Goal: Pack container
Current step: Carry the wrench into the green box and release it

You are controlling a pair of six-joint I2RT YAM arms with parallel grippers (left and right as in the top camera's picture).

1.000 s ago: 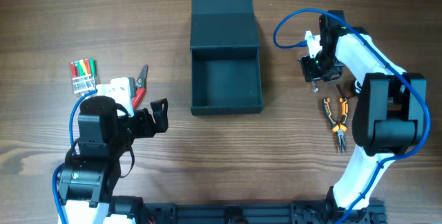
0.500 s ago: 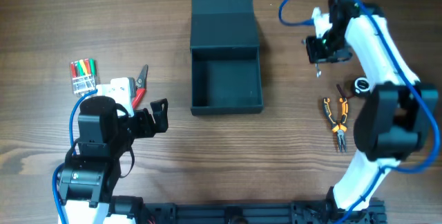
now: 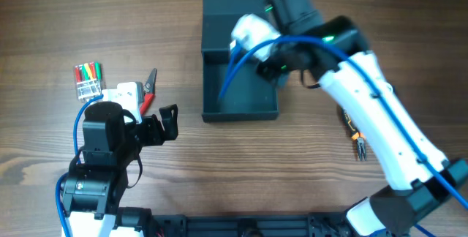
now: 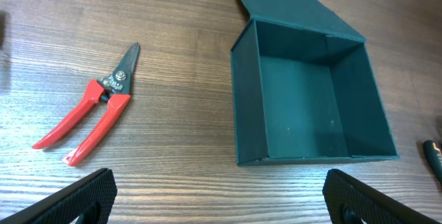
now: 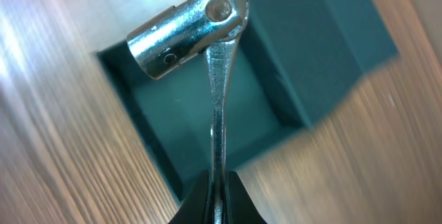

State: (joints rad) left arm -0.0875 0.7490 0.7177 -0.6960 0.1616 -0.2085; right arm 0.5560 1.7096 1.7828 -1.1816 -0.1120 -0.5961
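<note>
Right gripper (image 5: 215,195) is pinching the thin shank of a chrome swivel-head socket wrench (image 5: 190,27) — the open container (image 5: 155,117) is lying directly beneath it. Left gripper (image 4: 219,198) is gaping wide, with the container ahead to its right and red-handled snips (image 4: 93,113) ahead-left.

Black-and-white arms (image 3: 380,120) — looped blue cables (image 3: 231,69)

Dark teal container (image 4: 297,106); red-handled, grey-bladed cutters (image 4: 110,92); orange-and-black pliers (image 3: 359,143); shiny silver wrench (image 5: 217,79); red and green markers (image 3: 88,71); pale brown wood-grain table (image 3: 73,17).
</note>
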